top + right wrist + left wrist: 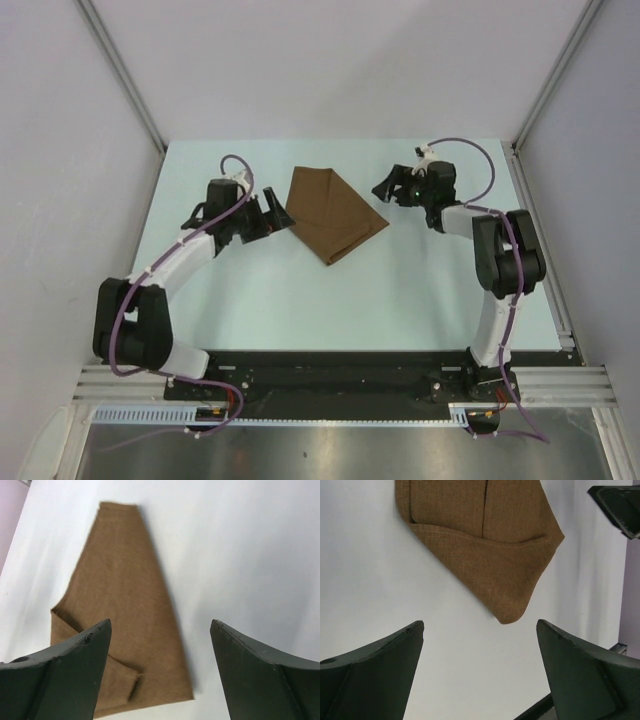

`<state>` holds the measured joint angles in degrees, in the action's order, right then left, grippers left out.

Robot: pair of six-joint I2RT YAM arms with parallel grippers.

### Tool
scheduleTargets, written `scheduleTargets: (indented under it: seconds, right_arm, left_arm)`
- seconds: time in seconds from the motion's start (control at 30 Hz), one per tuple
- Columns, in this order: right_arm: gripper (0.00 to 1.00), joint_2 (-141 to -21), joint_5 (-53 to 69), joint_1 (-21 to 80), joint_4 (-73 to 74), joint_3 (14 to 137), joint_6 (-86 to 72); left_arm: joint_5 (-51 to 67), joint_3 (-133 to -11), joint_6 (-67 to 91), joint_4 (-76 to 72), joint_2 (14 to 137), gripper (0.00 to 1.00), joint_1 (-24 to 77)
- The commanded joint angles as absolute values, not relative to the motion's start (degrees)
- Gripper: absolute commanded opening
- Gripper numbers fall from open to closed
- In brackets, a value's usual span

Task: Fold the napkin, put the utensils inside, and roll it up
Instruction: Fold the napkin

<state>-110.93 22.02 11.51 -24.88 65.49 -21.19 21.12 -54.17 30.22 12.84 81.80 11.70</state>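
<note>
Pale green table (400,300), grey walls (330,60); folded napkin (333,212) lying flat.

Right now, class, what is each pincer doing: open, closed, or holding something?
Left pincer: open, holding nothing.
Right pincer: open, holding nothing.

Folded brown napkin (122,605) lying flat on the white bench (240,545), narrow end far, wider end near with a small tucked fold at its edge, right tool (160,625) above, dark fingers (75,675) spread wide, gripping nothing.
</note>
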Motion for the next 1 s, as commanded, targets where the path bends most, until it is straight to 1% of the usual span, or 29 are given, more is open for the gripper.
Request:
scheduleTargets:
  seconds: [0.0,0.07,0.27,0.37,0.4,0.47,0.5,0.57,0.6,0.67,0.7,0.8,0.97]
  right_arm:
    - [0.84,-117.2,33.2,8.7,-23.5,67.9,-25.8]
    - [0.82,-118.4,34.1,8.5,-23.8,67.9,-26.0]
    - [0.73,-120.1,37.0,8.5,-26.7,65.7,-28.7]
    - [0.65,-120.6,38.6,8.6,-27.6,64.7,-30.3]
    - [0.59,-120.8,39.6,8.6,-27.6,64.3,-30.8]
    - [0.53,-120.6,40.2,9.0,-27.1,63.6,-31.4]
    - [0.47,-120.2,39.6,9.1,-26.5,63.1,-31.3]
    - [0.37,-118.6,38.3,9.7,-25.5,60.8,-30.9]
    - [0.26,-117.8,37.1,9.8,-25.4,59.9,-30.9]
    - [0.13,-115.9,37.0,10.1,-25.6,57.1,-32.2]
    - [0.00,-115.1,36.8,10.2,-26.3,56.0,-33.0]
    - [0.00,-110.4,33.3,11.1,-29.4,49.6,-37.6]
    - [0.00,-101.4,23.5,16.4,-27.1,39.8,-41.0]
  left_arm:
    - [20.2,-53.5,38.0,3.2,85.2,1.00,14.5]
    - [20.5,-54.7,39.0,1.9,87.2,1.00,15.2]
    - [20.4,-59.0,36.7,5.3,89.1,1.00,15.4]
    - [20.6,-60.7,34.6,8.5,88.3,1.00,15.4]
    - [20.7,-61.3,33.7,9.4,87.5,1.00,15.3]
    - [21.0,-61.4,33.1,11.0,86.2,1.00,15.3]
    - [21.2,-61.4,32.7,11.4,85.5,1.00,15.2]
    - [22.6,-61.7,31.6,13.1,83.9,1.00,14.8]
    - [23.1,-61.9,31.0,13.9,83.5,1.00,14.5]
    - [24.4,-62.6,29.5,16.1,82.4,1.00,13.6]
    - [24.7,-62.9,29.1,16.6,82.0,1.00,13.2]
    - [25.2,-63.5,27.4,18.4,80.6,1.00,11.3]
    - [25.1,-63.3,26.4,18.5,78.3,1.00,8.2]
